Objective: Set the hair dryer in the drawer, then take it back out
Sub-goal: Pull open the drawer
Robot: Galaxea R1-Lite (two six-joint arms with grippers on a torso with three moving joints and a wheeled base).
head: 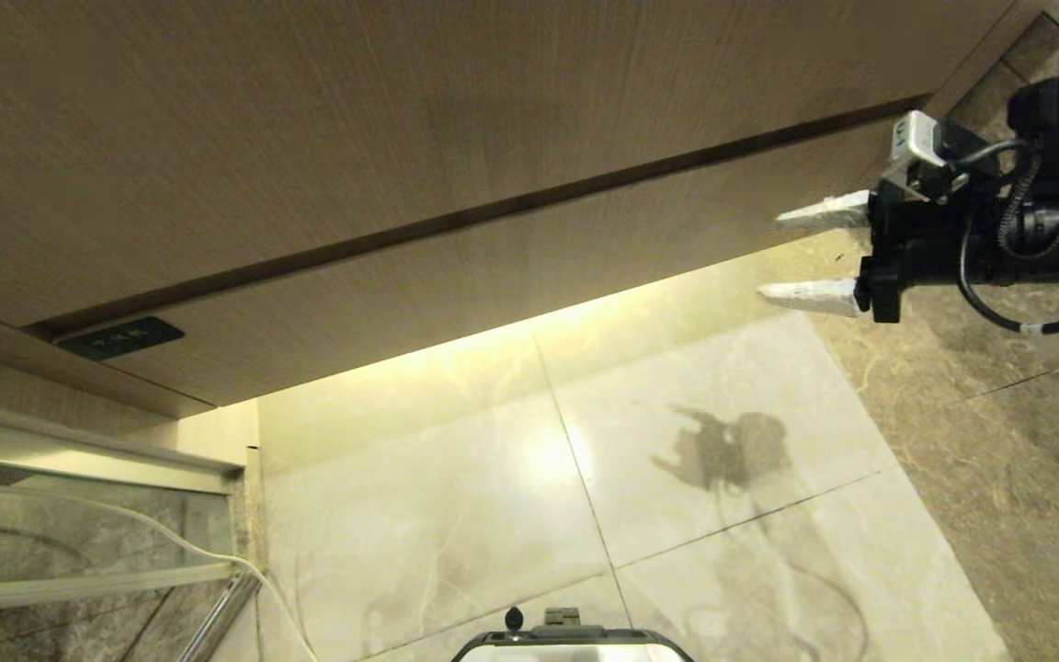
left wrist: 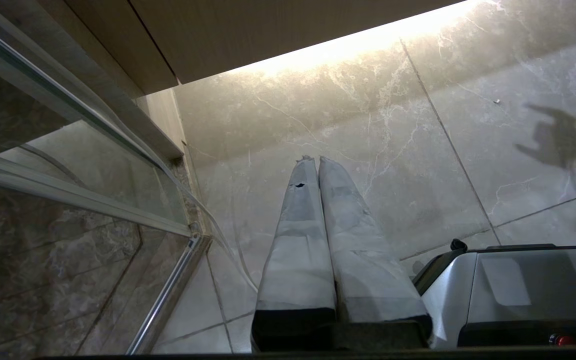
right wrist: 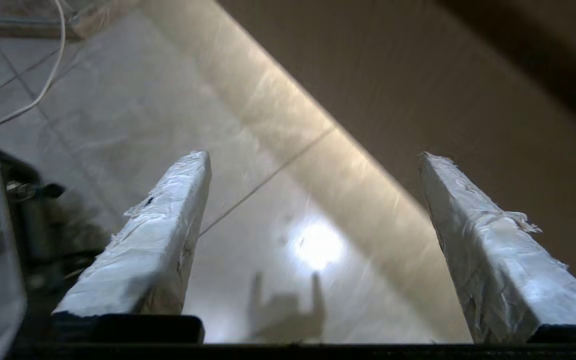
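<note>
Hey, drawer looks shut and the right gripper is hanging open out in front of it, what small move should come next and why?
Probably ease the right gripper in toward the top edge of the drawer. The drawer front is closed and has no handle, no hair dryer is in view, and the open, empty fingers already point along that front.

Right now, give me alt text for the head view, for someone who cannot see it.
The right gripper hangs open and empty at the right, its fingers pointing at the closed wood-grain drawer front with its small dark label. Below lies the glossy marble floor, showing the arm's shadow.
</note>
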